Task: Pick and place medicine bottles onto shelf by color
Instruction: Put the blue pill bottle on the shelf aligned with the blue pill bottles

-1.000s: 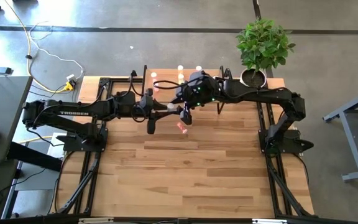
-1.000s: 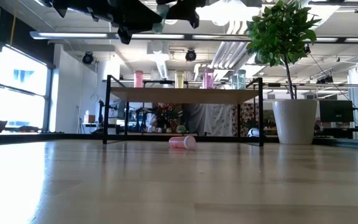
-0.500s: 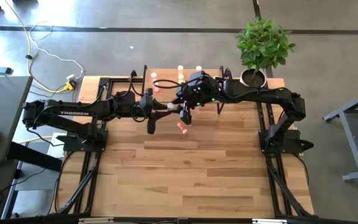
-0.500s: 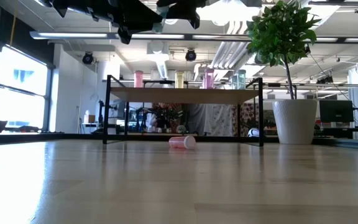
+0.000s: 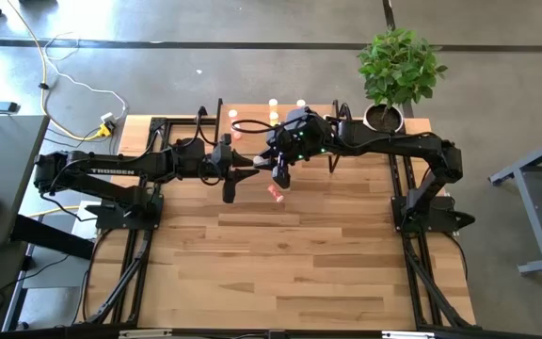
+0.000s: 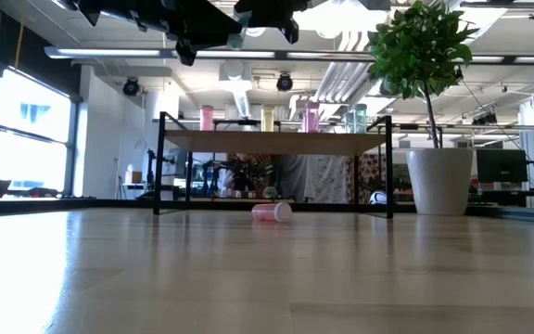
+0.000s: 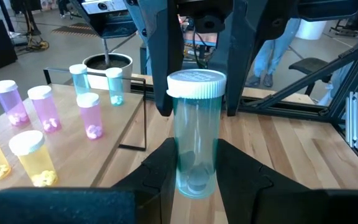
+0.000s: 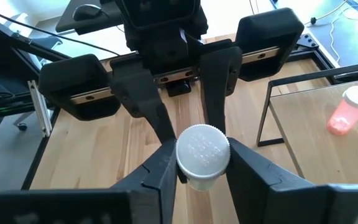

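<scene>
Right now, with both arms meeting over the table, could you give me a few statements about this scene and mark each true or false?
1. The left gripper holds a pale green bottle upright. True.
2. The right gripper hangs far from that bottle. False: its fingers flank the white cap.
3. A pink bottle lies on the table. True.
4. The shelf holds no bottles. False: several stand on it.

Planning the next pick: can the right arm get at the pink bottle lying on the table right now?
Probably not yet: the right gripper and left gripper both clamp the pale green bottle in mid-air. The pink bottle itself lies unobstructed.
</scene>
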Motion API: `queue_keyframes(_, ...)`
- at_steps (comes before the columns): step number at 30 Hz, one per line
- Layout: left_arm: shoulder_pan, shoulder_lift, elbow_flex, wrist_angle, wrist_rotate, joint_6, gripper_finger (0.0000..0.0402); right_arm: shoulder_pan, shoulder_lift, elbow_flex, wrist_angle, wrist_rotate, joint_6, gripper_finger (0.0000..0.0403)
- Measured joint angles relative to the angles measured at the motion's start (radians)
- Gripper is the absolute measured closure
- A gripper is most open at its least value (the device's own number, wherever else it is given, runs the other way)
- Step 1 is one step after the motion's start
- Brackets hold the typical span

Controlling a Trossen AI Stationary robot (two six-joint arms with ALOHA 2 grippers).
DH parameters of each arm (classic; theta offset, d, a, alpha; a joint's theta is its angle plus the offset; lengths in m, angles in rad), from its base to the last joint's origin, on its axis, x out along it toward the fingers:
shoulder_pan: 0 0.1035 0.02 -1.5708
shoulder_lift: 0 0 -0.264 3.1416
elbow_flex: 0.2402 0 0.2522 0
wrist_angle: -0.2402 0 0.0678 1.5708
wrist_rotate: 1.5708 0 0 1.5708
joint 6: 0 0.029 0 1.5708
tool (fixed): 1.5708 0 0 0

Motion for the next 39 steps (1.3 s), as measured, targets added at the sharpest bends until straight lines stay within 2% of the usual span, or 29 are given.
queue_keyframes(7, 0.0, 0.0, 0.0, 0.0, 0.0, 0.0, 0.0283, 0.0, 0.0, 0.0, -0.001, -0.001, 0.018, 0.03)
queue_keyframes(16, 0.0, 0.0, 0.0, 0.0, -0.012, 0.0, 0.0206, 0.001, -0.003, 0.0, -0.009, 0.017, 0.03, 0.0301)
queue_keyframes(23, 0.003, -0.013, 0.0, -0.003, -0.013, 0.0, 0.0166, 0.001, -0.041, 0.0, -0.052, 0.125, 0.034, 0.0301)
queue_keyframes(32, 0.038, -0.015, 0.001, -0.006, -0.011, 0.005, 0.0163, 0.0, -0.111, 0.0, -0.104, 0.316, 0.034, 0.0301)
queue_keyframes(39, 0.042, -0.015, 0.001, -0.033, -0.008, 0.085, 0.0163, 0.0, -0.17, 0.0, -0.208, 0.478, 0.033, 0.0301)
